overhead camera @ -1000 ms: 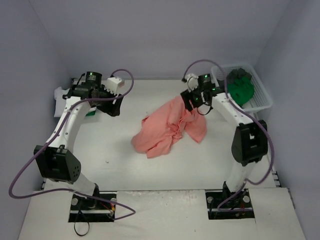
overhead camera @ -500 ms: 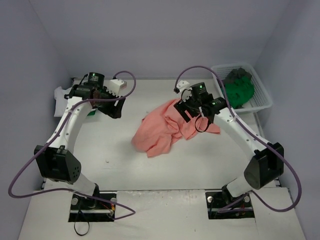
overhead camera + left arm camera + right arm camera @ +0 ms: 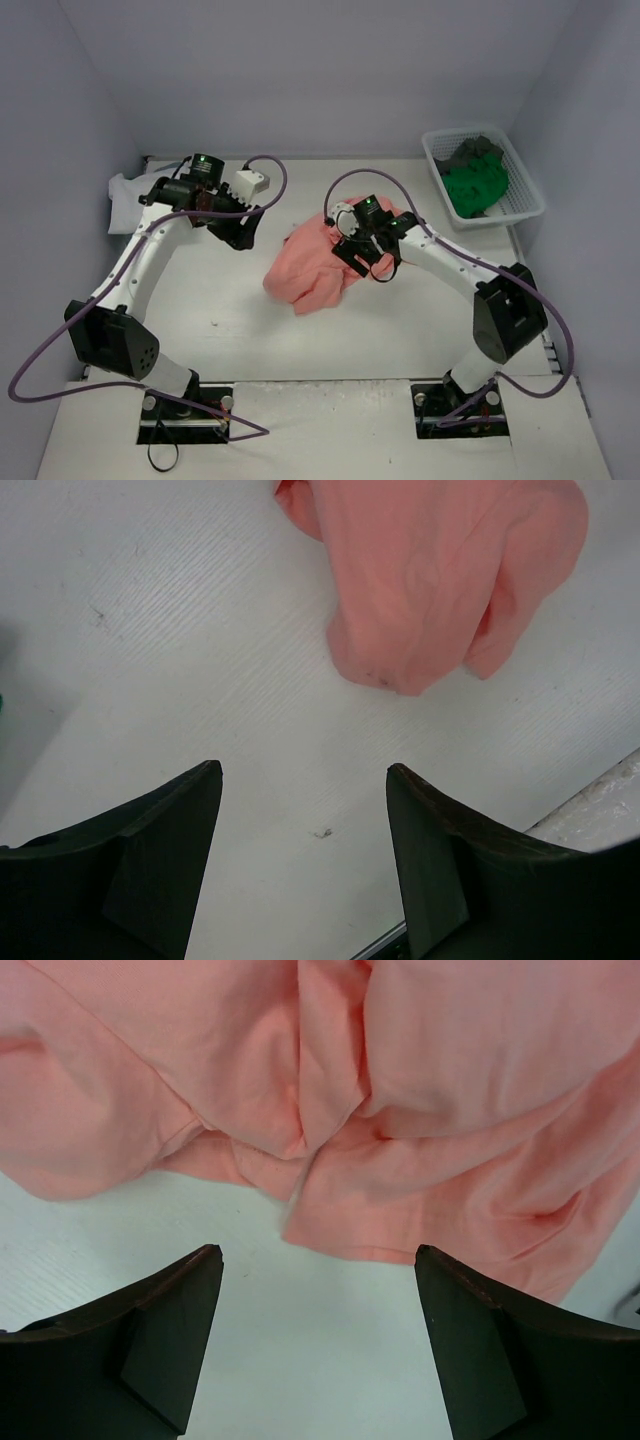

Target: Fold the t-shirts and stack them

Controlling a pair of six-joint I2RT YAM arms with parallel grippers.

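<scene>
Salmon t-shirt [image 3: 305,272], soft and crumpled, heaped at the middle of the table [image 3: 220,300]. Right gripper [image 3: 358,258], jaws apart and empty, hangs over the heap's right side; a second ago it was nearer the basket [image 3: 530,208]. Left gripper [image 3: 243,232], jaws apart, has shifted toward the shirt. Wrist views resolve creased folds and a finely ribbed tabletop; only the overhead view shows the green t-shirt [image 3: 478,185] in the basket.
</scene>
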